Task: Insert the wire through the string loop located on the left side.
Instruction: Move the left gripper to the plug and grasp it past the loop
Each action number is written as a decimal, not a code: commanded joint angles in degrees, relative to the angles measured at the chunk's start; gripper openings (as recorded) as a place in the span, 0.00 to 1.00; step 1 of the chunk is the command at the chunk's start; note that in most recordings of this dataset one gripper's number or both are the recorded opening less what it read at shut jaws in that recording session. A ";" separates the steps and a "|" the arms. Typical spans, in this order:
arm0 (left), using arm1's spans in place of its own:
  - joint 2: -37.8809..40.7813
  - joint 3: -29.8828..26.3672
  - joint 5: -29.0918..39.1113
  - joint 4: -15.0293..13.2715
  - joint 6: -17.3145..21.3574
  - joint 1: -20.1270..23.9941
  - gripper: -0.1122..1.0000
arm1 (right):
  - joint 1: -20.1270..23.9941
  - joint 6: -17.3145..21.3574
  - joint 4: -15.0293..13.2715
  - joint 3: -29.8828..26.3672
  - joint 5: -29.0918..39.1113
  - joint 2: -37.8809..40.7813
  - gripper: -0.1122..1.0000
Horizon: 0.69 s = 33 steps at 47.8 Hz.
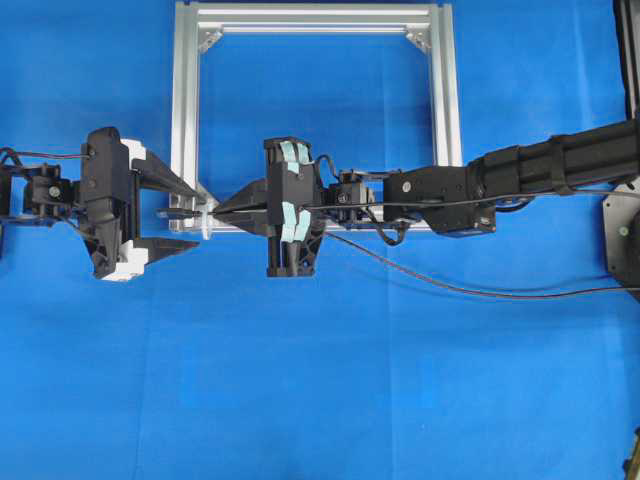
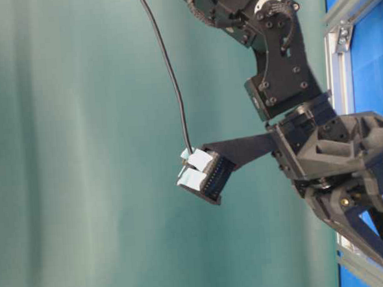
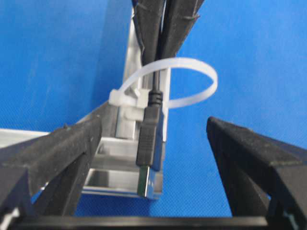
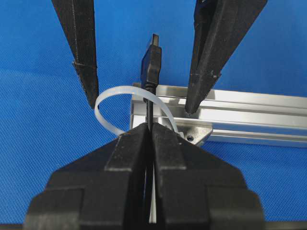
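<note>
In the overhead view the left gripper [image 1: 172,213] sits at the left, its two black fingers [image 1: 160,181] spread wide apart and closed on nothing, their tips reaching toward the lower left corner of the aluminium frame [image 1: 186,110] that lies on the blue cloth [image 1: 320,380]. Between those tips, at that corner, sits the string loop [image 1: 207,213], a small white band on a white mount fixed to the frame. The left wrist view shows the loop [image 3: 192,81] standing up as an arch above its mount, with the wire [image 3: 147,139] passing through it: the dark plug end has come out on the near side and lies between the spread left fingers [image 3: 57,153], touching neither of them.

Just right of the loop the right gripper [image 1: 222,209] points left at it, its fingers pressed together on the wire. The right wrist view shows this grip [image 4: 149,134] closely: the two black pads [image 4: 129,158] are clamped on the thin cable right behind the loop [image 4: 108,96], and the plug [image 4: 151,62] sticks out beyond them, between the two fingers of the left gripper [image 4: 141,105]. Farther right in the overhead view the wire [image 1: 450,287] trails from the right arm [image 1: 520,170] across the cloth to the right edge
</note>
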 commanded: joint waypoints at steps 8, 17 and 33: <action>-1.85 -0.35 -0.62 0.09 0.00 0.09 0.90 | 0.09 0.00 -0.09 -0.70 -0.18 -1.14 0.10; -1.76 -0.62 -0.53 0.09 0.00 0.09 0.90 | 0.09 0.00 -0.09 -0.70 -0.26 -1.14 0.10; -1.85 -0.70 -0.09 0.09 -0.09 0.09 0.88 | 0.18 0.00 -0.09 -0.70 -0.18 -1.14 0.10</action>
